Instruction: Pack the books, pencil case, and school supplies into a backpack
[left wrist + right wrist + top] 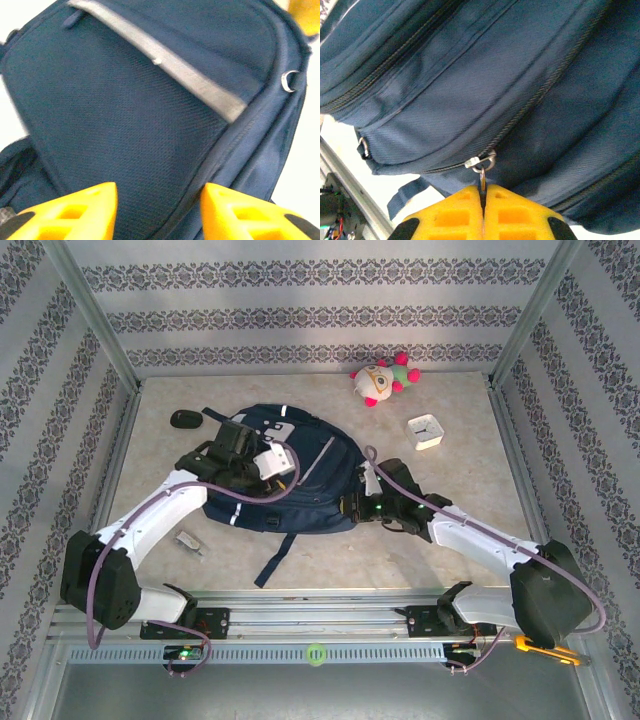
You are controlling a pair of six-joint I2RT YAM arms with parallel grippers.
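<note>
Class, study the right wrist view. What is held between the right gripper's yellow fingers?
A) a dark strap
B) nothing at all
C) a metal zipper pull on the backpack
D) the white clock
C: the right gripper is shut on the thin metal zipper pull hanging from the navy backpack.

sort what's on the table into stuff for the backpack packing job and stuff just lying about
For the job:
- backpack
- zipper pull, pinched in the shut right gripper
- left gripper, open over the backpack

Lying about:
- plush toy
- white clock
- black oval object
- small grey piece, too small to identify
</note>
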